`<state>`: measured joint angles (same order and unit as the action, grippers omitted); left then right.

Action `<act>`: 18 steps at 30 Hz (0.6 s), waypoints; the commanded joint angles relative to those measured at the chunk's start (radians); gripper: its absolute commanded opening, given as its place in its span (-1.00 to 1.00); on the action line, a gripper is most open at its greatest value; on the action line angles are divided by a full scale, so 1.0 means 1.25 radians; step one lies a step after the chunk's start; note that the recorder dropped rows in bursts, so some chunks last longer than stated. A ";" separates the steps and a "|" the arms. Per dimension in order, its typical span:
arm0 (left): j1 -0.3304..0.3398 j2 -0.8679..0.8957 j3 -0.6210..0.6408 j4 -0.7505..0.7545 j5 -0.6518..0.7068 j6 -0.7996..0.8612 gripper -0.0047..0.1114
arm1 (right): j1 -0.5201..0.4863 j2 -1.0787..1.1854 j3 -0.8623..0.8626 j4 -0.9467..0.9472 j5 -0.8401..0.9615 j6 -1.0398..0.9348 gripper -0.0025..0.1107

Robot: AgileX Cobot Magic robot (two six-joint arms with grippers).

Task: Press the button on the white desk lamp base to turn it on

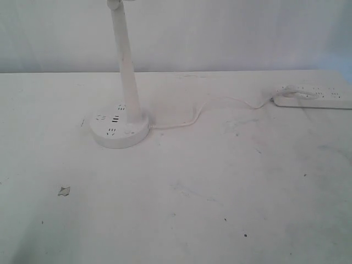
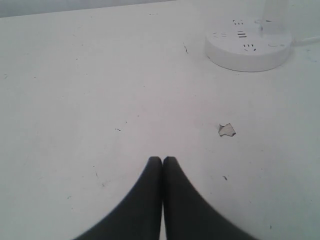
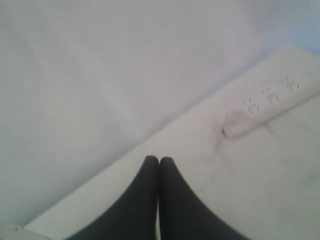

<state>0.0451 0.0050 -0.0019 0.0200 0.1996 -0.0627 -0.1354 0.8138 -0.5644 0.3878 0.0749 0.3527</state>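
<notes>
The white desk lamp base (image 1: 119, 131) is a round disc with dark socket slots, standing left of centre on the white table, its tall stem (image 1: 124, 55) rising out of frame. In the left wrist view the base (image 2: 248, 50) lies well ahead of my left gripper (image 2: 162, 159), which is shut and holds nothing. The button (image 2: 276, 45) shows only as a faint oval on the base's top beside the stem. My right gripper (image 3: 159, 159) is shut and empty, moving fast, well short of the table's back edge. Neither gripper appears in the exterior view.
A thin cord (image 1: 209, 107) runs from the base to a long white power strip (image 1: 316, 98) at the back right, which the right wrist view shows too (image 3: 272, 97). A small chipped patch (image 1: 64, 191) marks the tabletop between the left gripper and the base (image 2: 226, 130).
</notes>
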 commanded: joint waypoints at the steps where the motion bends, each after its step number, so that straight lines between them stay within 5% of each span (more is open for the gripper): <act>1: 0.002 0.006 0.002 -0.004 -0.002 0.000 -0.92 | 0.008 0.221 -0.135 0.053 0.142 -0.025 -0.96; 3: 0.002 0.006 0.002 -0.004 -0.002 0.000 -0.92 | 0.048 0.328 -0.196 0.160 0.196 -0.159 -0.96; 7: 0.002 0.006 0.002 -0.004 -0.002 0.000 -0.92 | 0.145 0.530 -0.268 0.662 0.293 -0.763 -0.96; 10: 0.002 0.006 0.002 -0.004 -0.002 0.000 -0.92 | 0.158 0.719 -0.365 0.934 0.595 -1.050 -0.96; 18: 0.002 0.006 0.002 -0.004 -0.002 0.000 -0.92 | 0.219 1.010 -0.629 1.011 0.673 -1.053 -0.96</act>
<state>0.0451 0.0050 -0.0019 0.0200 0.1996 -0.0627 0.1013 2.0224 -1.2809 1.6416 0.9000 -0.9453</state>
